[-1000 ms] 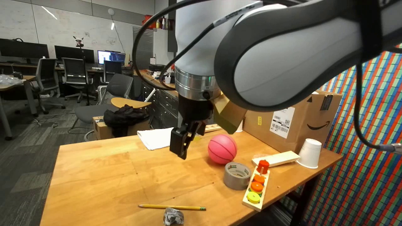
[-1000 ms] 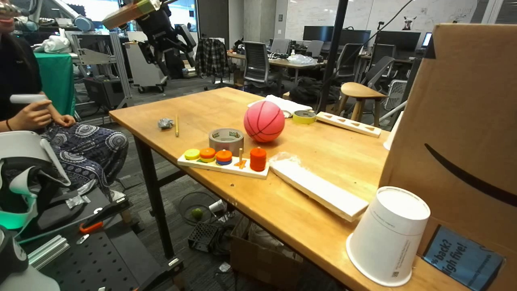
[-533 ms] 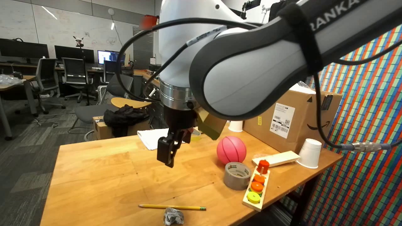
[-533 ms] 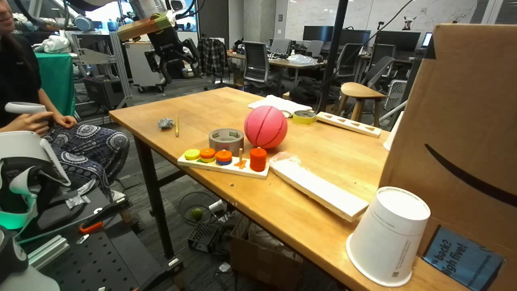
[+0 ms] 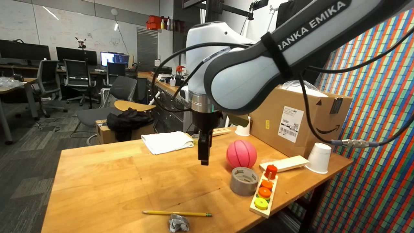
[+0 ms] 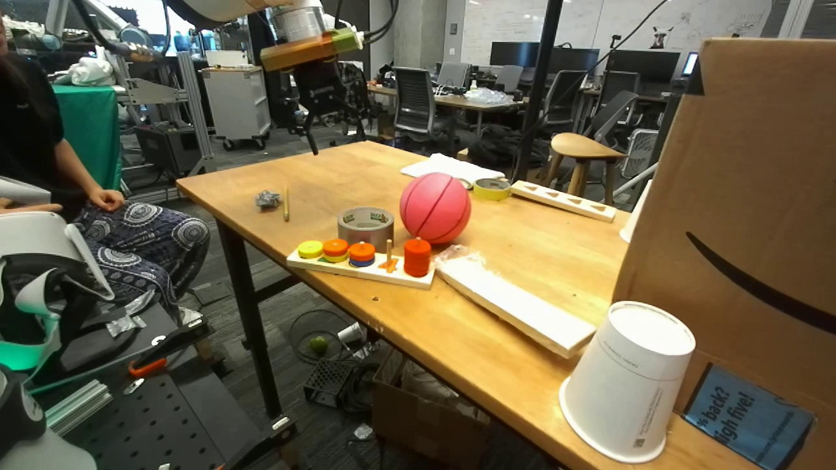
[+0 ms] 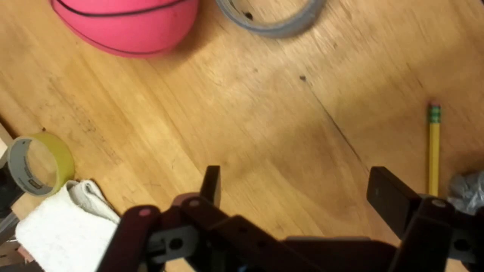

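Note:
My gripper is open, with nothing between its fingers; it hangs above the wooden table. It also shows in both exterior views. A pink ball with dark lines rests on the table, apart from the gripper; the wrist view shows part of it. A grey tape roll stands beside the ball. A yellow pencil and a crumpled silver lump lie beyond one finger in the wrist view. A yellow tape roll and a folded white cloth lie on the opposite side.
A wooden peg board with coloured rings lies near the table edge. A pale wooden plank, an upturned white cup and a large cardboard box stand beyond. A slotted wooden strip lies at the back. A seated person is beside the table.
The ball has rolled a short way, towards the plank and the peg board. The gripper has swung and moved, ending further right in both exterior views and lower in one; it stays open.

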Robot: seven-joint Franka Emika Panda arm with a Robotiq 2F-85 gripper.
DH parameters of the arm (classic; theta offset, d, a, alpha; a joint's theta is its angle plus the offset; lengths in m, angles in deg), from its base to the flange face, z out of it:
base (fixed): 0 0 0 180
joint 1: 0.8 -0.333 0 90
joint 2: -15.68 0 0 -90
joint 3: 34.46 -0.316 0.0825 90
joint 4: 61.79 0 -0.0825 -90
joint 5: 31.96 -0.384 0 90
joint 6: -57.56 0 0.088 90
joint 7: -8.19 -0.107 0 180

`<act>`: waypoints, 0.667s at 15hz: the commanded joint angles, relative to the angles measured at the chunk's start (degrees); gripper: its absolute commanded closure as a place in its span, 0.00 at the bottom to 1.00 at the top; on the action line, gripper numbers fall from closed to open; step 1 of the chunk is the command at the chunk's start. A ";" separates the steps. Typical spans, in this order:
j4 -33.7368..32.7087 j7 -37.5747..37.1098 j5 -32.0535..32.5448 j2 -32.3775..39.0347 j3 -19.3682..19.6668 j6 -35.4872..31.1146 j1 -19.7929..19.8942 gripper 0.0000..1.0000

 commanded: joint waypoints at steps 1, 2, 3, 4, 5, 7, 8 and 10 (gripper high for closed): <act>-2.89 12.15 0.85 1.21 2.38 6.83 1.56 0.00; -2.76 15.87 -0.22 1.49 3.05 6.74 2.05 0.00; -2.39 19.13 -0.81 1.68 3.55 5.99 2.41 0.00; -2.05 21.97 -1.71 2.14 3.86 4.95 2.65 0.00; -1.73 24.46 -2.38 2.55 3.90 4.10 2.72 0.00; -0.68 29.64 -4.26 2.93 3.43 1.23 2.47 0.00; -0.24 32.12 -4.98 3.11 3.11 -0.17 2.33 0.00; 0.23 36.96 -5.53 3.74 2.48 -1.93 2.01 0.00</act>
